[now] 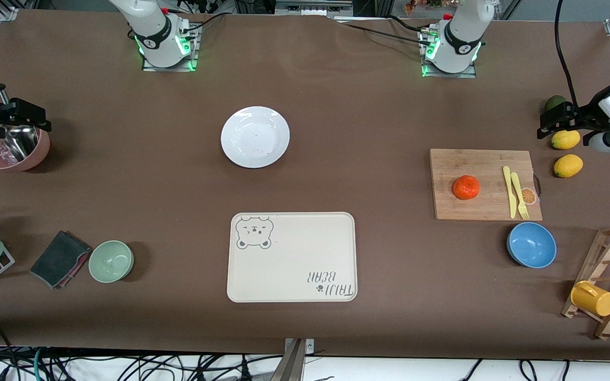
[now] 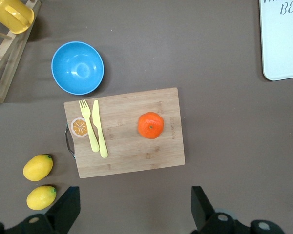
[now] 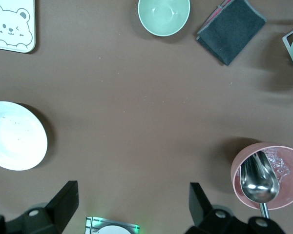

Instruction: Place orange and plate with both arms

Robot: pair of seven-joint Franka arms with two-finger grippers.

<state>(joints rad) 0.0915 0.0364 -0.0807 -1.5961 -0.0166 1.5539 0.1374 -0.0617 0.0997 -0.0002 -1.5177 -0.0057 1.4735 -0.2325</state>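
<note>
The orange (image 1: 466, 187) sits on a wooden cutting board (image 1: 453, 164) toward the left arm's end of the table; it also shows in the left wrist view (image 2: 151, 125). The white plate (image 1: 255, 137) lies on the table between the two arm bases and the bear-print tray, and shows in the right wrist view (image 3: 14, 136). My left gripper (image 1: 556, 120) (image 2: 134, 209) is open and empty over the table beside the lemons, apart from the board. My right gripper (image 1: 29, 114) is open and empty over bare table, to the side of a pink cup at the right arm's end (image 3: 132, 207).
A cream bear-print tray (image 1: 292, 257) lies nearer the camera than the plate. A yellow fork and knife (image 1: 514, 190) lie on the board. A blue bowl (image 1: 531, 244), two lemons (image 1: 568, 165), a wooden rack with a yellow mug (image 1: 593, 299), a green bowl (image 1: 111, 261), a dark cloth (image 1: 60, 259) and the pink cup with a metal scoop (image 1: 16, 148) stand around.
</note>
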